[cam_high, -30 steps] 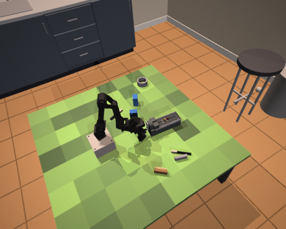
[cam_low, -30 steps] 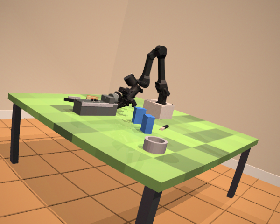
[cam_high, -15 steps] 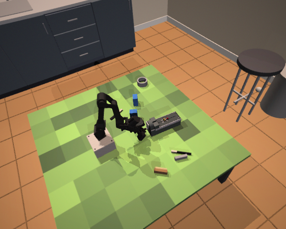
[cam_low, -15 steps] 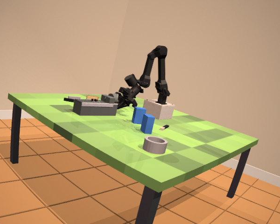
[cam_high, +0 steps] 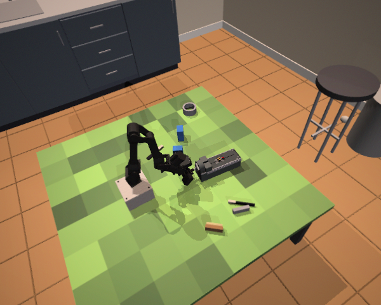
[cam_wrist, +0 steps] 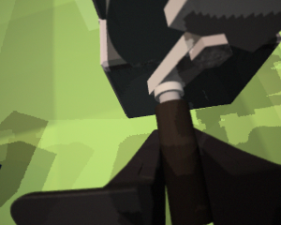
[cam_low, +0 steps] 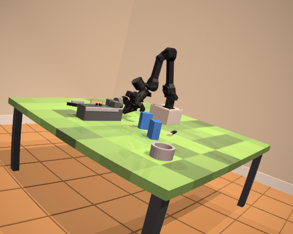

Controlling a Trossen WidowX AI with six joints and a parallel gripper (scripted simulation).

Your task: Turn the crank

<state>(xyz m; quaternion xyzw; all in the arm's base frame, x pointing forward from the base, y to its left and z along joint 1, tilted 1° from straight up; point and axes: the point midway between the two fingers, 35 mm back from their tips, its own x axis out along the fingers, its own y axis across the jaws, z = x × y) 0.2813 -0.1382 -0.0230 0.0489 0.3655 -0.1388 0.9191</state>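
The machine is a long dark grey box with a slotted top. Its red pointer shows close beside the brass marks, slightly right of them in the top view; the exact offset is too small to read. In the wrist view the pale crank arm slants down and left from the hub to the dark brown handle. My gripper is shut on that handle, at the machine's end nearest the arm base. The pointer is out of the wrist view.
Two blue blocks stand near the gripper's side of the machine. A grey ring lies farther off. An orange block, a grey bar and a black marker lie on the other side.
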